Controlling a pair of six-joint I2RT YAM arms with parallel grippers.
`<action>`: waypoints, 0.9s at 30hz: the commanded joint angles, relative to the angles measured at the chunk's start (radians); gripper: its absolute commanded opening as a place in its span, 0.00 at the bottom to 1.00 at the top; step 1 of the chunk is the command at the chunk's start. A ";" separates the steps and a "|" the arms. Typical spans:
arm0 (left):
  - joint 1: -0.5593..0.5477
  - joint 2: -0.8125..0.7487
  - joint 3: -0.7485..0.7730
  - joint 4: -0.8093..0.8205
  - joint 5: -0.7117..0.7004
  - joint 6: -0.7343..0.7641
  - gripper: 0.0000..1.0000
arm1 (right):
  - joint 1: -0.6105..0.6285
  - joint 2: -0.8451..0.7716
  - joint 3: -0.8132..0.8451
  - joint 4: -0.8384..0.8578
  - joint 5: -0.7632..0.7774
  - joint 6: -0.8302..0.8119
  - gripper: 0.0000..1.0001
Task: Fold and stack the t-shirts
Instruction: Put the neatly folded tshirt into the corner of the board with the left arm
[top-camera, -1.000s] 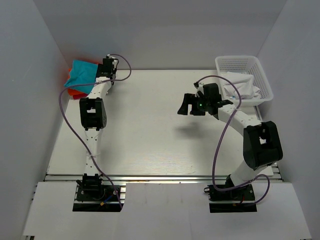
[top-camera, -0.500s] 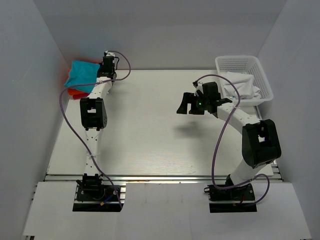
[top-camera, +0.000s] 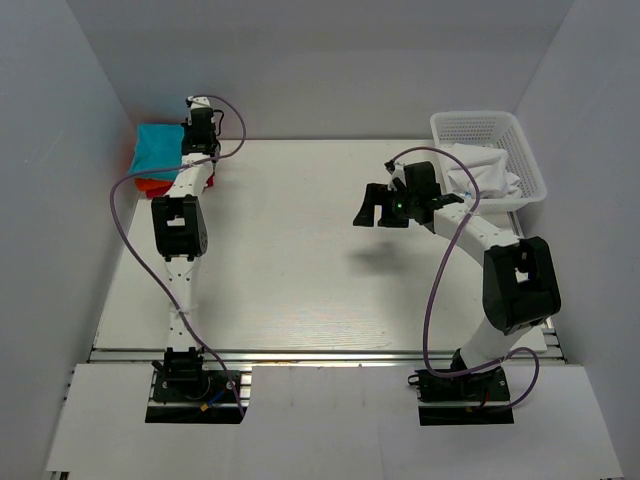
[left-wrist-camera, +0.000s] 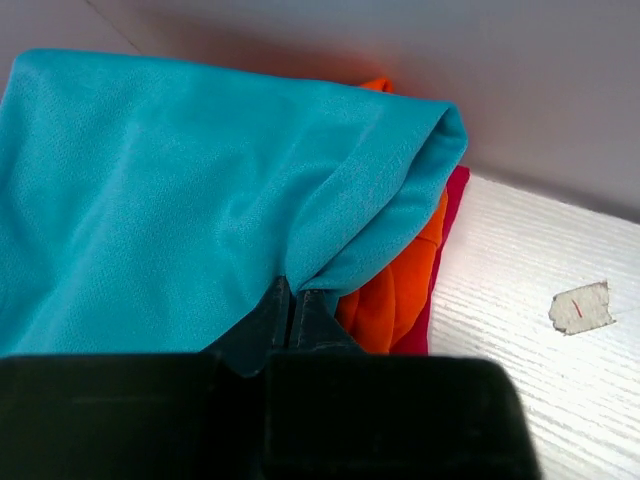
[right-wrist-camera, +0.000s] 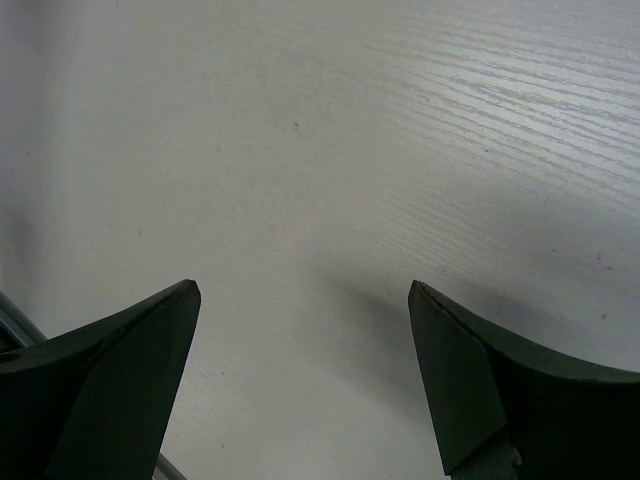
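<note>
The t-shirts lie stacked in the far left corner. The teal-blue one (top-camera: 158, 150) (left-wrist-camera: 180, 200) is on top, folded over the bright orange one (left-wrist-camera: 395, 300), with the red one (left-wrist-camera: 447, 250) underneath. My left gripper (top-camera: 191, 142) (left-wrist-camera: 293, 290) is at the stack's right side, its jaws pressed together with the teal shirt's near edge pinched and puckered at the tips. My right gripper (top-camera: 378, 212) (right-wrist-camera: 304, 290) hovers over the bare table right of centre, wide open with nothing between its fingers.
A white mesh basket (top-camera: 490, 118) stands at the far right with white cloth (top-camera: 485, 170) in it. A small scrap of tape (left-wrist-camera: 581, 306) is stuck to the table right of the stack. The back wall and left wall close in behind the stack.
My left gripper has shut and moved left and back toward the corner, and the teal shirt's right edge has been drawn in with it. The right arm has barely moved.
</note>
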 joint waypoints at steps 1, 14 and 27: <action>0.027 -0.055 0.025 0.039 0.037 -0.046 0.00 | -0.004 0.011 0.043 -0.025 0.001 -0.020 0.90; 0.036 -0.185 -0.074 0.004 0.183 -0.036 1.00 | -0.004 0.016 0.061 -0.025 -0.028 -0.014 0.90; 0.181 -0.294 -0.119 -0.028 0.423 -0.171 0.89 | -0.004 0.016 0.061 0.005 -0.057 -0.010 0.90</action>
